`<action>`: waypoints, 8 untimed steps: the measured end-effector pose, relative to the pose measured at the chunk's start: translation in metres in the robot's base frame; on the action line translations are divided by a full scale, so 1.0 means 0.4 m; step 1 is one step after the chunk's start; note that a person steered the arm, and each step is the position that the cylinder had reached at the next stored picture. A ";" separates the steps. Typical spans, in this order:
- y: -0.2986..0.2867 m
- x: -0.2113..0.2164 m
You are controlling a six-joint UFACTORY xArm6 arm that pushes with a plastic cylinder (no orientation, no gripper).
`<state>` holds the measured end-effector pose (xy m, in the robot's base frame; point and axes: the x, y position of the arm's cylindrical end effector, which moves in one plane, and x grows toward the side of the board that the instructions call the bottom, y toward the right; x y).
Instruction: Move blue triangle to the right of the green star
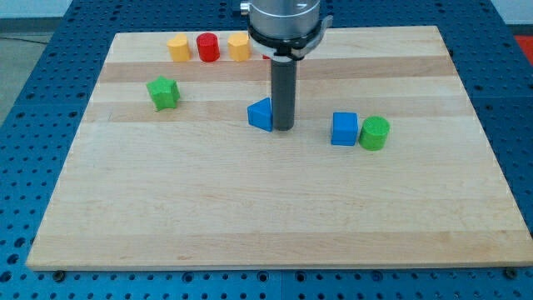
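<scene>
The blue triangle [261, 114] lies on the wooden board near the middle, slightly toward the view's top. The green star [163, 92] lies at the view's upper left, well apart from the triangle. My tip [283, 128] rests on the board right against the triangle's right side. The dark rod rises from there to the arm's head at the view's top.
A blue cube [344, 129] and a green cylinder [375, 133] sit side by side to the right of my tip. A yellow block [178, 47], a red cylinder [207, 47] and another yellow block [239, 47] line the top edge. A red bit [266, 57] shows behind the rod.
</scene>
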<state>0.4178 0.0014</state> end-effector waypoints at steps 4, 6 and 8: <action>-0.180 -0.066; -0.230 -0.105; -0.147 -0.141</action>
<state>0.3616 -0.0572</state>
